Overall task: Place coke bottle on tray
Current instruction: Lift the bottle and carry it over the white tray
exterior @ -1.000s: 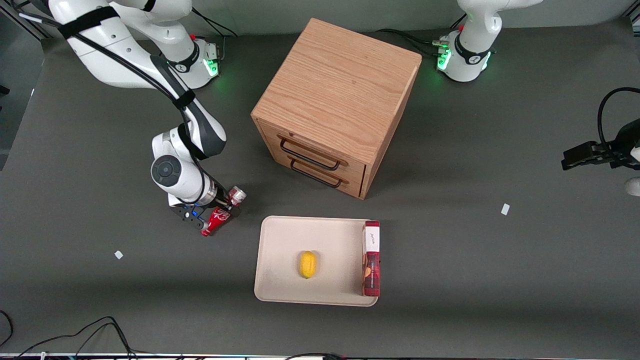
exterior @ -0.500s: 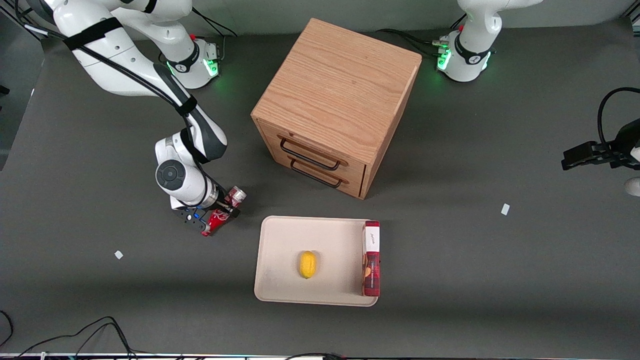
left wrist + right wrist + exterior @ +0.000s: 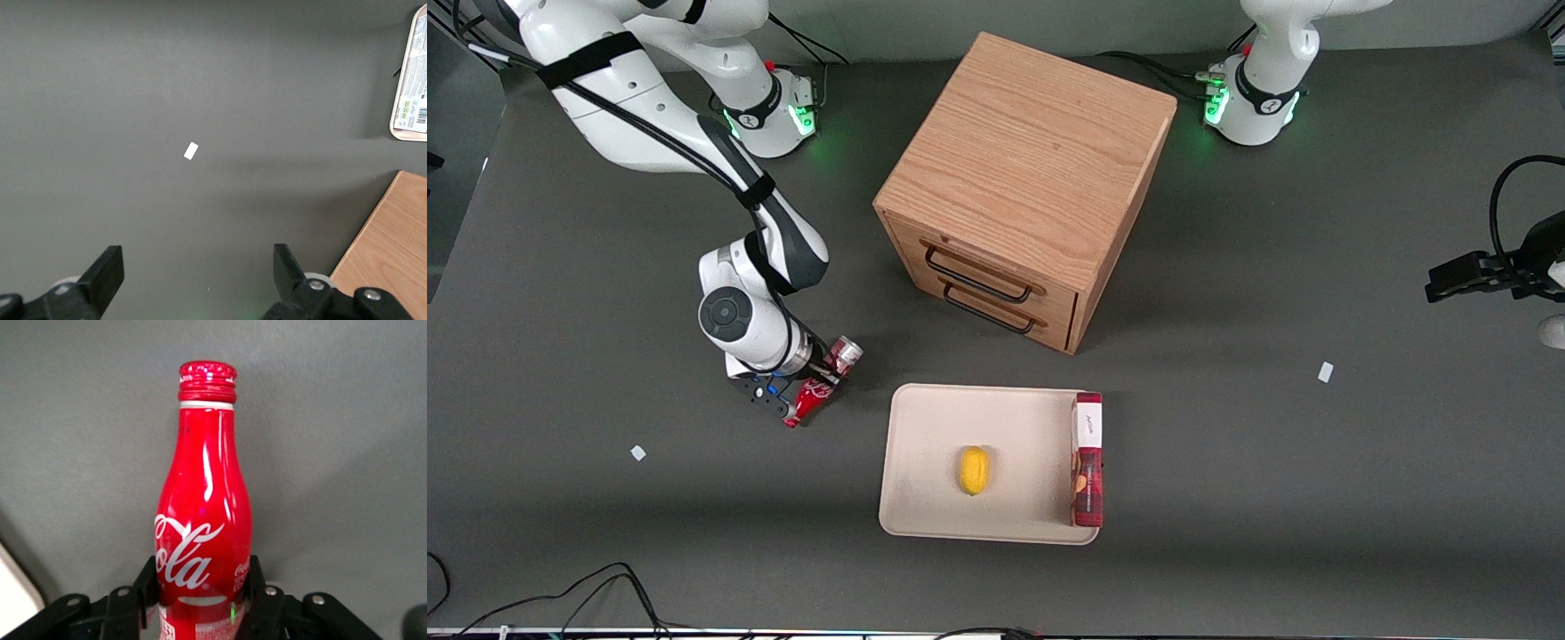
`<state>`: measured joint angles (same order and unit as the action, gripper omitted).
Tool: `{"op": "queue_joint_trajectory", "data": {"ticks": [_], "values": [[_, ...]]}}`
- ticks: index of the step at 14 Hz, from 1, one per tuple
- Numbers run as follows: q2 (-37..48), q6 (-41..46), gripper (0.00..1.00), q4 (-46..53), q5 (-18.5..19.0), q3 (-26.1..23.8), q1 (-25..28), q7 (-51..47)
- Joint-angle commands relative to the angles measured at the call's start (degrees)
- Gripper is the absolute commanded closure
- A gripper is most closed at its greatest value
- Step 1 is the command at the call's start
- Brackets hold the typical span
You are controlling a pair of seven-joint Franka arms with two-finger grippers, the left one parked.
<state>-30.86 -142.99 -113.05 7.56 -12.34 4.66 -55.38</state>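
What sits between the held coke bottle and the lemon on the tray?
In the front view, only dark table and the tray rim lie between the coke bottle, clamped in the gripper, and the lemon.

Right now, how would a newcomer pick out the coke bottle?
Start at the wooden drawer cabinet, then the flat cream-beige tray in front of it. Beside the tray, toward the working arm's end, the gripper clamps a slim red bottle with white script, unlike the red rectangular box on the tray.

White, rounded arm (image 3: 649,116) with black straps, black cable, dark joint band, black hand (image 3: 805,396).
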Motion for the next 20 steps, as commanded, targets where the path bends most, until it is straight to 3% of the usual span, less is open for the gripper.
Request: {"op": "queue_joint_trajectory", "data": {"ticks": [1, 6, 13, 17, 18, 20], "values": [[1.8, 2.9, 1.00, 2.6, 1.8, -0.1, 0.0, -0.3], [7.3, 14.4, 1.00, 9.2, 1.7, -0.9, 0.1, 4.7], [2.7, 34.8, 1.00, 37.2, 1.5, -4.4, 1.1, 18.0], [-5.3, 34.8, 1.00, 48.9, 1.5, -4.6, 5.4, 23.8], [-8.7, 33.4, 1.00, 51.7, 1.8, -4.7, 8.4, 24.0], [-12.5, 26.1, 1.00, 52.0, 1.7, -5.2, 8.9, 25.6]]}}
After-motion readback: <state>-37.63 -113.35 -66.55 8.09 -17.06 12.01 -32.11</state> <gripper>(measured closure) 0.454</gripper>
